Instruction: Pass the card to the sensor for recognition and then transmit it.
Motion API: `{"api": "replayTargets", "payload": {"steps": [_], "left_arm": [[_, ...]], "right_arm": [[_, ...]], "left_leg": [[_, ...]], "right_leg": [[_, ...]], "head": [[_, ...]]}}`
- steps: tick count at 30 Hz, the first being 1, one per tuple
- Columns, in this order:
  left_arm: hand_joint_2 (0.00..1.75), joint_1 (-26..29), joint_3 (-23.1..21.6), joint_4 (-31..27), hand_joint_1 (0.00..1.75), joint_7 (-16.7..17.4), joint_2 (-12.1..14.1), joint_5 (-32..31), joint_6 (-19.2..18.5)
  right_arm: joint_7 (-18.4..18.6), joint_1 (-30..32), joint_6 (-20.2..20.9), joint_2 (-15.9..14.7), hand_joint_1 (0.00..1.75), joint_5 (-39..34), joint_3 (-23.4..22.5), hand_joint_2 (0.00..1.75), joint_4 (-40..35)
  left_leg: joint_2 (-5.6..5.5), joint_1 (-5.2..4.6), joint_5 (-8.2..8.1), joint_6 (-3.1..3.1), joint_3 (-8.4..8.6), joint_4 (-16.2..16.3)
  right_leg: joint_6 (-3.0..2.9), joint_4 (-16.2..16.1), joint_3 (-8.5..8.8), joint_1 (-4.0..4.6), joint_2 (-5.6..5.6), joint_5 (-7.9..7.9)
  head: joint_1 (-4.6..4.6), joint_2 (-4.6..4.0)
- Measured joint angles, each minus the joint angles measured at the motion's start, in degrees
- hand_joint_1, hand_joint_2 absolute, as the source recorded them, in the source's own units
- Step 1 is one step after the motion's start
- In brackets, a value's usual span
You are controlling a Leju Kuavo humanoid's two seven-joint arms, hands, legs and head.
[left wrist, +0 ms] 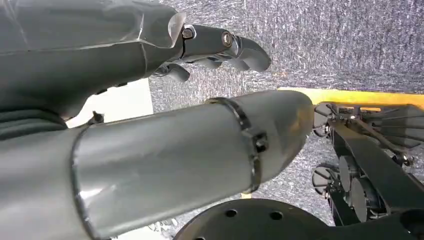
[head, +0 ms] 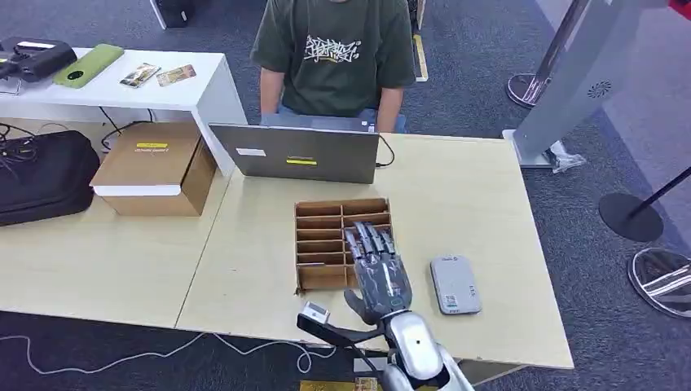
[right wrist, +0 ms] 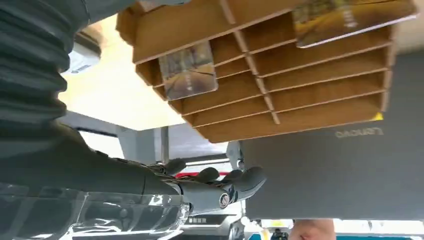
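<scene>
the cards stand in a cardboard rack (head: 326,244) of slots on the table (head: 456,187); in the right wrist view one card (right wrist: 189,70) leans in a slot on one side and another (right wrist: 350,17) sits at the far edge of the other side. in the head view the right hand (head: 379,273) hangs over the right column of the rack, fingers stretched forward and a little apart, and nothing shows between them, so i judge it empty; whether the tips touch the rack i cannot tell. a card like this looks thin, light, stiff and glossy, so it will likely slip under a flat press and flex if squeezed across its face. the sensible hold is a pinch on the free edge that stands above the slot wall, thumb on one face and a finger on the other, then a straight lift out so it does not jam on the dividers. the grey sensor (head: 455,284) lies flat just right of the hand, near the table's front edge. behind the rack stands a laptop (head: 297,153), with a person (head: 334,57) seated beyond it. the left hand (left wrist: 220,47) hangs over grey carpet, fingers loosely curled, nothing in them.
</scene>
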Motion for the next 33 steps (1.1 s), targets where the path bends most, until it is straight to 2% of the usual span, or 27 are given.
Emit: {"api": "replayTargets", "payload": {"steps": [7, 11, 20, 33], "left_arm": [[0.00, 0.0, 0.0, 0.0, 0.00, 0.1, 0.0, 0.0, 0.0], [0.00, 0.1, 0.0, 0.0, 0.00, 0.1, 0.0, 0.0, -0.1], [0.00, 0.2, 0.0, 0.0, 0.00, 0.1, 0.0, 0.0, -0.2], [0.00, 0.2, 0.0, 0.0, 0.00, 0.3, 0.0, 0.0, 0.0]], "right_arm": [[-0.7, -1.4, 0.0, 1.0, 0.00, -1.3, 1.2, 1.75, 1.4], [-2.4, -2.0, -0.2, 1.4, 0.00, -4.0, 1.2, 1.75, 2.6], [-0.8, -4.5, -2.1, 1.5, 0.00, -1.5, 1.0, 1.75, 8.5], [1.2, -4.0, -1.7, 2.9, 0.00, -0.2, 1.2, 1.75, 9.6]], "left_leg": [[0.00, 0.00, 0.00, 0.00, 0.00, 0.0], [-0.01, 0.00, 0.00, 0.00, -0.01, 0.0], [-0.01, 0.00, 0.00, 0.00, 0.00, 0.0], [0.00, 0.00, 0.00, 0.00, 0.00, 0.0]], "right_leg": [[0.00, 0.0, 0.01, 0.00, 0.00, 0.00], [0.00, 0.0, 0.00, 0.00, 0.00, 0.00], [0.00, 0.0, 0.00, 0.00, -0.01, 0.00], [0.00, 0.0, -0.01, 0.00, 0.00, 0.00]], "head": [[-0.02, 0.00], [0.00, 0.00], [-0.02, 0.00], [0.00, 0.00]]}}
